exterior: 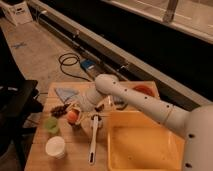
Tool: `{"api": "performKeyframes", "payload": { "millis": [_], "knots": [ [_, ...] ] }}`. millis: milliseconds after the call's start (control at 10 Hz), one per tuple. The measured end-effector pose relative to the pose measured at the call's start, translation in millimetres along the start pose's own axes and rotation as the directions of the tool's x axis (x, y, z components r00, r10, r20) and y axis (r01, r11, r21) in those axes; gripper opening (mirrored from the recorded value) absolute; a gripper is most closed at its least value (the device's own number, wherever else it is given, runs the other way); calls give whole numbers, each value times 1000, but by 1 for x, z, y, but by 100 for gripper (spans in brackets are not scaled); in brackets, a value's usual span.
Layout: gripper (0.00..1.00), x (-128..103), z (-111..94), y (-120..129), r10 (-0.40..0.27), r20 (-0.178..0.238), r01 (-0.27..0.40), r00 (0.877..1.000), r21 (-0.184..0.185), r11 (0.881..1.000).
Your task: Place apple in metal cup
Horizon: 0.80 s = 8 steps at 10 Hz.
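— Item one: the fingers. Where are they?

— My fingers [75,114] are low over the left part of the wooden counter [75,150], at the end of my white arm [135,100], which reaches in from the right. They are open around the apple [73,116], which shows orange-red between them.

— Item two: the metal cup?

— I cannot make it out. A dark patch [60,110] lies just left of the apple, beside my fingers, but I cannot tell whether that is the cup or something else, nor whether the apple touches it.

— Other cups?

— Light green cup [51,125], upright, just in front and to the left of the apple. White cup [55,147], upright, nearer the front edge of the counter, apart from the green one.

— Remaining entries?

— A long pale utensil [94,139] lying lengthwise, right of the apple. A yellow bin [145,165] on the right side, just beside the utensil. A blue-grey cloth [65,93] at the back left. An orange-red bowl [143,90] at the back right, partly hidden behind my arm. On the floor beyond, a coiled black cable [70,62].
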Motion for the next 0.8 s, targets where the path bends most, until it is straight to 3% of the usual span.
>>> {"api": "performKeyframes", "payload": {
  "millis": [800],
  "knots": [
    [63, 12, 3, 5, 47, -4, -47, 999, 2, 999]
  ]
}}
